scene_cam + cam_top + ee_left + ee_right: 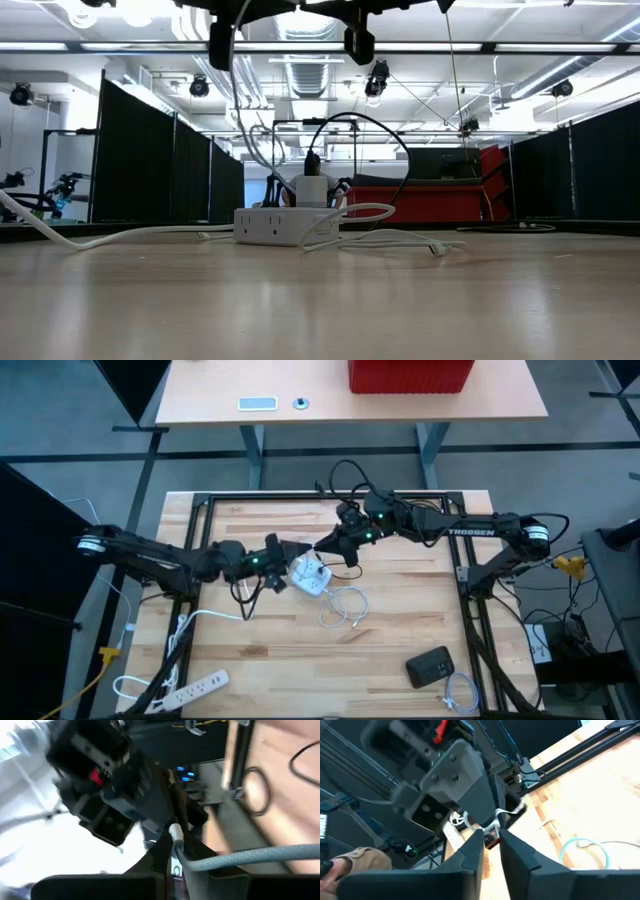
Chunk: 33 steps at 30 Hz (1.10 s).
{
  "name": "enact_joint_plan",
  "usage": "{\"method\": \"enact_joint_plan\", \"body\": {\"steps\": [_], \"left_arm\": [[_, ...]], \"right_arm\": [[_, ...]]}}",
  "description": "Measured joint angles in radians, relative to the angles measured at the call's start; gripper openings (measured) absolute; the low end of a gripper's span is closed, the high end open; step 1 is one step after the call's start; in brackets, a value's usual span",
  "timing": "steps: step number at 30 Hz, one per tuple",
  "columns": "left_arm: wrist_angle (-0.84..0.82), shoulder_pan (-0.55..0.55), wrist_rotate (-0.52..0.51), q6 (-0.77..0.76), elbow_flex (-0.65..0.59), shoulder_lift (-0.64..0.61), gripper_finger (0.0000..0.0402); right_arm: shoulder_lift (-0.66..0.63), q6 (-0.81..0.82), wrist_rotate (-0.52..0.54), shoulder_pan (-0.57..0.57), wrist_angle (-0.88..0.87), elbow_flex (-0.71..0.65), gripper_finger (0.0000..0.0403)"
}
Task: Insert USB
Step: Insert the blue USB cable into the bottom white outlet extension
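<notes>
While both arms meet above the middle of the desk (250, 660), the step in hand reads as a mid-air handover or regrip of the USB cable end, with insertion not yet begun; the white power hub (310, 576) sits on the desk just beside and below the two pincers, its sockets toward the low camera, a white cable (345, 605) looped near it.

Left pincer (172, 852): fingers pressed nearly together, pinching the braided grey cable just behind its white plug (175, 831); the plug sticks out toward the other arm's pincer, which fills the left wrist view; grip looks firm.

Right pincer (491, 842): fingers (470, 852) close together with a slim gap, a small reddish bit and a white cable end at the tips; cannot tell whether it grips or only touches.

Next move, as I judge it: one pincer must own the plug squarely, the other let go; then bring the plug down level with a hub port, line it up straight, push; a skewed grip risks a jam or shoving the hub; port orientation not readable here.

A second hub, dark, (430, 666) lies well apart, untouched.
</notes>
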Motion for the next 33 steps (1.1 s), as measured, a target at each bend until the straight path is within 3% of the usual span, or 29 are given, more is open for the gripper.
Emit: {"method": "enact_joint_plan", "body": {"steps": [8,12,17,22,25,28,33], "left_arm": [[-0.489,0.002,0.009,-0.539,0.234,0.001,0.0021],[-0.648,0.004,0.01,-0.743,0.308,0.001,0.0021],[-0.864,0.007,0.018,-1.021,0.407,0.002,0.0021],[-1.263,0.012,0.022,-1.293,0.568,0.053,0.0021],[-1.491,0.011,0.091,-1.375,0.661,0.114,0.0021],[-1.593,-0.01,0.206,-1.393,0.713,0.178,0.0021],[-1.814,-0.102,0.353,-1.26,0.729,0.246,0.0021]], "right_arm": [[-0.014,-0.122,-0.013,0.003,-0.024,0.0,0.0136],[-0.033,-0.209,-0.026,0.004,-0.027,0.0,0.0169],[-0.067,-0.361,-0.017,0.004,-0.102,0.001,0.0196],[-0.104,-0.49,0.013,0.007,-0.186,0.001,0.0207],[-0.103,-0.537,0.021,0.015,-0.215,0.001,0.0207],[-0.094,-0.572,0.022,0.024,-0.228,0.001,0.0204],[-0.079,-0.599,0.041,0.055,-0.284,-0.015,0.0199]]}}
